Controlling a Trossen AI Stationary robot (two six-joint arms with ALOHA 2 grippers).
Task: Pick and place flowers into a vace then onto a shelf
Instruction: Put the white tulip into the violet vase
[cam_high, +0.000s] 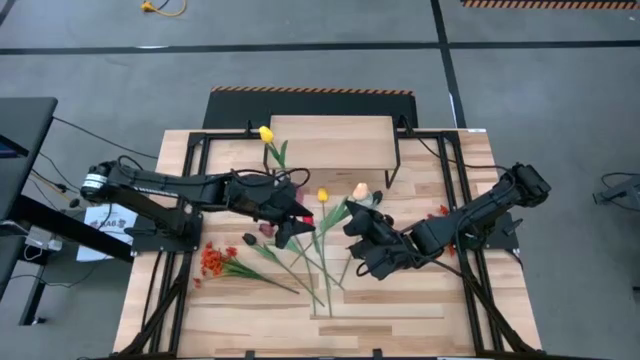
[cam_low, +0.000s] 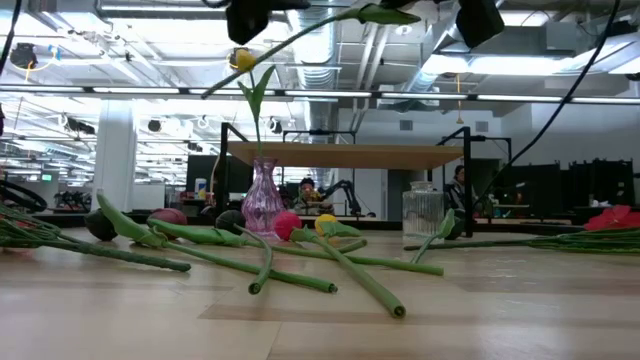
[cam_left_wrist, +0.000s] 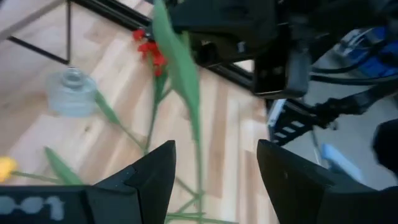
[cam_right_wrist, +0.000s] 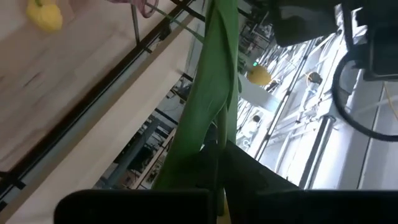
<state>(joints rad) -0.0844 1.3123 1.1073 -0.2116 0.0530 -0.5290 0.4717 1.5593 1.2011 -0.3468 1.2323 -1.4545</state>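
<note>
Gripping a green tulip stem (cam_right_wrist: 211, 93) above the bench (cam_high: 400, 310), my right claw (cam_high: 362, 228) was clenched on it, the bare end pointing toward my left claw (cam_high: 297, 215). My left claw hung released, its fingers (cam_left_wrist: 149, 177) apart either side of that stem. Below both claws lay loose flowers (cam_high: 225, 262); beyond them stood the pink vase (cam_low: 262, 200) with one yellow tulip (cam_high: 265, 133), and the shelf (cam_high: 330, 130).

Two vases (cam_low: 262, 205), one shelf (cam_high: 330, 140)

Grey concrete floor (cam_high: 300, 50); exposed ceiling ducts (cam_low: 350, 50) overhead.
</note>
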